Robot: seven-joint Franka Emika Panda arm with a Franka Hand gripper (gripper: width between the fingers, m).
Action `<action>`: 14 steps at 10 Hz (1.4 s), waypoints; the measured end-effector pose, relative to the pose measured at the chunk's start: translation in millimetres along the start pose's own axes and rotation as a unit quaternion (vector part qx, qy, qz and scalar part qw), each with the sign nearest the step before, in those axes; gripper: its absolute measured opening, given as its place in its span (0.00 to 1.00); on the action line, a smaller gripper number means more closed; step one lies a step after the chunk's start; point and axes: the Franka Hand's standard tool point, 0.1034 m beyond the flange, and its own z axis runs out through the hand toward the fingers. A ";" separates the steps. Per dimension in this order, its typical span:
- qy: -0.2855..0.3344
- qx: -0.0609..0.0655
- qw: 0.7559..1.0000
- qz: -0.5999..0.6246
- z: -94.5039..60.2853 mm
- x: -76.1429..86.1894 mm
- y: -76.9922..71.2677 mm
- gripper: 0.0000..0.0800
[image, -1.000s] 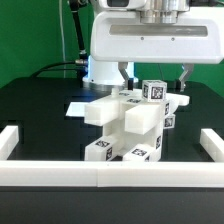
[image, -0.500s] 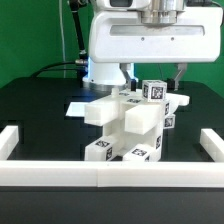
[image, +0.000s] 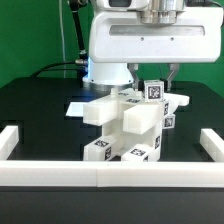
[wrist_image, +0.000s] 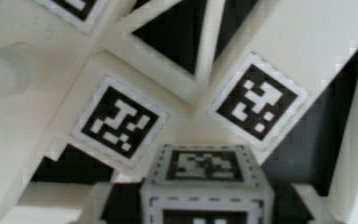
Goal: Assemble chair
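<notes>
Judging the chair parts (image: 125,128) from here, I read them as stiff moulded white plastic: light for their bulk, hard-edged, not fragile, and smooth enough to slip if caught on a corner. They are piled in the middle of the black bench (image: 35,110), inside the white border rails (image: 20,140). The marker board (image: 78,106) lies flat just behind them toward the exterior view's left.

The piece I care about is the small cube (image: 153,92), which has square tags on its faces and stands proud at the top of the pile. Its flat opposite sides are the place to take hold, square on and a little below the top edge, so the grip bears on plain faces and not on an edge.

The tool (image: 154,80) hangs directly over that cube with one finger on each side of it. The jaws are drawn in against it, and I judge they are pinching its upper end. In the wrist view, what I take to be the cube's tagged end sits close ahead, with two more tagged faces of slanting parts beyond it. That fits the tool being seated on the cube.

I cannot tell whether the cube is pegged into the part beneath or merely resting there, so I would expect its neighbours to shift if it is lifted.
</notes>
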 end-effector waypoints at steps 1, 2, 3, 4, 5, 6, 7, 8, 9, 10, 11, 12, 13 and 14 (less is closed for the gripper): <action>0.000 0.000 0.999 0.040 0.0 -0.1 -0.2 0.36; 0.000 0.000 0.997 0.078 0.0 -0.1 -0.5 0.36; 0.000 0.000 0.994 0.114 0.1 -0.1 -0.7 0.36; 0.000 0.001 0.989 0.146 0.1 -0.2 -1.0 0.36; 0.000 0.001 0.983 0.185 0.1 -0.2 -1.3 0.36; 0.000 0.001 0.975 0.221 0.1 -0.2 -1.6 0.36; 0.000 0.001 0.966 0.257 0.1 -0.3 -2.1 0.36; 0.000 0.001 0.958 0.286 0.1 -0.3 -2.5 0.36; 0.000 0.001 0.954 0.301 0.1 -0.3 -2.6 0.36; -0.001 0.002 0.940 0.341 0.1 -0.4 -3.5 0.36; -0.001 0.002 0.928 0.372 0.2 -0.5 -3.9 0.36; -0.001 0.002 0.912 0.410 0.2 -0.5 -4.3 0.36; -0.001 0.003 0.896 0.445 0.2 -0.6 -5.0 0.36; -0.003 0.005 0.878 0.478 0.2 -0.6 -6.1 0.36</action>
